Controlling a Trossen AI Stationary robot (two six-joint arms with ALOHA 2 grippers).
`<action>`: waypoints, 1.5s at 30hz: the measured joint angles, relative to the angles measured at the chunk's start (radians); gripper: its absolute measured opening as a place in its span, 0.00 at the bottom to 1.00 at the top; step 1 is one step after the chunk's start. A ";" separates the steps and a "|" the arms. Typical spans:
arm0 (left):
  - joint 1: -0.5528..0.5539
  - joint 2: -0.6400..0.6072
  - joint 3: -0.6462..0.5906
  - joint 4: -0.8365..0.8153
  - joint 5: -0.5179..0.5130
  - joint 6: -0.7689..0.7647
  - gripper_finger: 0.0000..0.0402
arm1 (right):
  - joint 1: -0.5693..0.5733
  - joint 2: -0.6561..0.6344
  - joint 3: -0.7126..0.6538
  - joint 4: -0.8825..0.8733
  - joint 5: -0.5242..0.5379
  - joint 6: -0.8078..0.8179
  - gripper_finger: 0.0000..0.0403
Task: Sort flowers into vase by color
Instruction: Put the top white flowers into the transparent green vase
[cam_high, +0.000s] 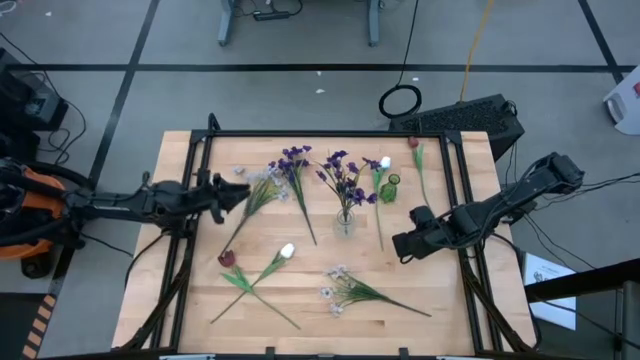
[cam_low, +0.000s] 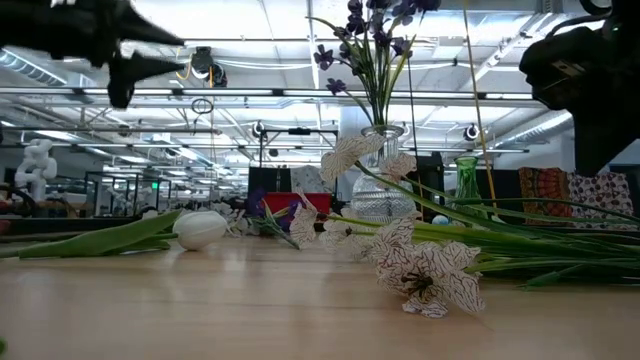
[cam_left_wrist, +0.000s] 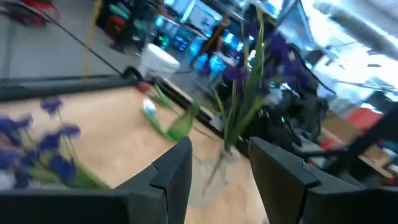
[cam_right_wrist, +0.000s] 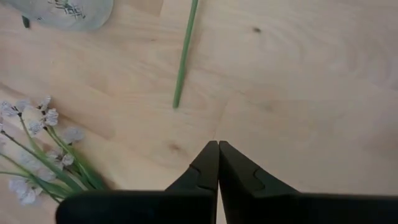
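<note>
Purple sprigs (cam_high: 345, 180) stand in the clear glass vase (cam_high: 345, 222) at mid-tabletop, with more purple flowers (cam_high: 293, 160), pale blossoms (cam_high: 340, 285) and tulip buds (cam_high: 285, 251) lying loose around it. The left hand (cam_high: 240, 193), released and empty, hovers toward the left edge beside the purple flowers, and a reach from there could snag stems or tip the vase. The right hand (cam_high: 402, 245), clenched on nothing near the right edge, risks nudging the green stem (cam_right_wrist: 185, 53) just ahead.

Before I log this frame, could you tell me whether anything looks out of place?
Nothing is spilled or broken. The clear vase stands upright with a purple sprig in it; the other flowers, such as the pale sprig, lie loose on the table, simply unsorted.
</note>
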 joint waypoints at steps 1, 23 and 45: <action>0.000 0.043 0.055 -0.052 -0.021 -0.001 0.41 | 0.000 -0.001 0.000 -0.006 0.000 -0.008 0.00; 0.139 0.980 0.650 -1.010 0.035 -0.320 0.41 | 0.000 -0.002 0.000 -0.047 0.000 -0.218 0.00; 0.161 1.148 0.448 -0.901 0.226 -0.324 0.50 | 0.000 -0.003 0.000 -0.043 0.000 -0.244 0.00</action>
